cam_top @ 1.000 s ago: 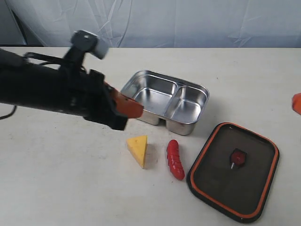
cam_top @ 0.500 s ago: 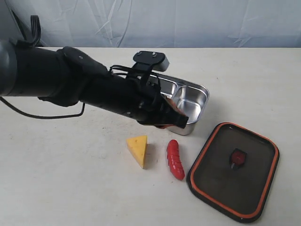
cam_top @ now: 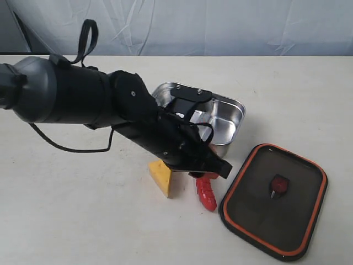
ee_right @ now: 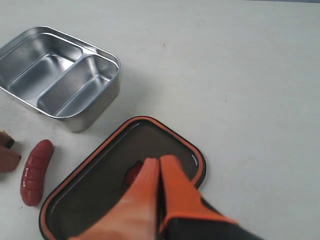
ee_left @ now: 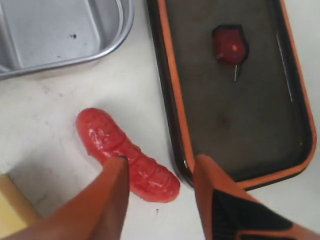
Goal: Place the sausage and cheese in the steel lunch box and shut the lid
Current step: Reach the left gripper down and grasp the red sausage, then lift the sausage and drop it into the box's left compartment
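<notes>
The table (cam_top: 309, 88) carries every item of the task. My left arm (cam_top: 83, 102) reaches across from the left and hides the near left part of the box (cam_top: 238, 105), a steel tray with two compartments standing upright toward the far side. The lid (cam_top: 298, 215) lies flat on the table to the right of the box and nearer the camera, apart from it, orange seal rim facing up. The cheese (cam_top: 161, 175) rests on the table in front of the box, partly under my arm. The sausage (cam_top: 207, 193) lies between the cheese and the lid, just beside the lid's edge and outside the box. The valve (ee_left: 230, 44) sits in the middle of the lid. The left gripper (ee_left: 159, 161) is spread wide: one finger crosses in front of the sausage, the other stands over the lid's rim; I cannot tell whether either touches. The right gripper (ee_right: 159, 161) hangs away from the lid, fingers pressed together, holding nothing.
</notes>
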You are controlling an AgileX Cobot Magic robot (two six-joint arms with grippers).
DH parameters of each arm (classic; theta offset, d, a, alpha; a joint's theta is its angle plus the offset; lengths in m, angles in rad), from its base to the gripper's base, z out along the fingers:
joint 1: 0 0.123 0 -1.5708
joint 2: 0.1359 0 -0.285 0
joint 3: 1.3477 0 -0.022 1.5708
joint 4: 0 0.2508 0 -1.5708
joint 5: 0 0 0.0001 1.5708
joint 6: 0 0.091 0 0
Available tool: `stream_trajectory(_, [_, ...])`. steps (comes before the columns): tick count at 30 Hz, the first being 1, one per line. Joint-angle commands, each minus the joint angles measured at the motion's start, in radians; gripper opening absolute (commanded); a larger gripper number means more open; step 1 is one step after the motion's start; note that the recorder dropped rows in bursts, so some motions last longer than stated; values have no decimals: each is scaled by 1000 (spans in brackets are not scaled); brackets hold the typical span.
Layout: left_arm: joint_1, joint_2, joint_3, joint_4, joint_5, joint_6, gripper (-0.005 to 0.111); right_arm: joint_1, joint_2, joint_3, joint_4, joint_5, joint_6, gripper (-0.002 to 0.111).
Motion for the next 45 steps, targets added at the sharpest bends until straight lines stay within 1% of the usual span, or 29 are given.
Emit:
stream_trajectory(1, [-24, 28, -18, 134, -6, -151, 44, 3, -6, 4, -15, -4, 1, 0])
stream_trajectory(7, [-26, 97, -48, 159, -9, -214, 44, 3, -6, 4, -11, -4, 2, 0])
stream_trajectory(16, [-31, 187, -101, 158, 5, -240, 44, 3, -6, 4, -11, -4, 2, 0])
stream_trajectory(23, [-33, 235, -105, 159, 35, -249, 44, 3, -6, 5, -11, -4, 2, 0])
stream_trajectory(24, [-33, 240, -105, 162, 37, -251, 43, 3, -6, 5, -11, -4, 2, 0])
stream_trajectory(26, [-33, 240, -105, 166, 49, -251, 35, 3, -6, 6, -11, -2, 2, 0])
stream_trajectory(30, [-33, 225, -105, 166, 51, -256, 3, 3, -6, 6, -13, -2, 2, 0])
stream_trajectory(31, [-33, 217, -105, 166, 51, -256, 0, 3, -6, 6, -13, 0, 2, 0])
stream_trajectory(37, [-33, 161, -105, 181, 85, -256, 0, 3, -6, 6, -15, 0, 2, 0])
stream_trajectory(45, [-33, 22, -105, 238, 126, -256, 0, 3, -6, 6, -15, 0, 2, 0])
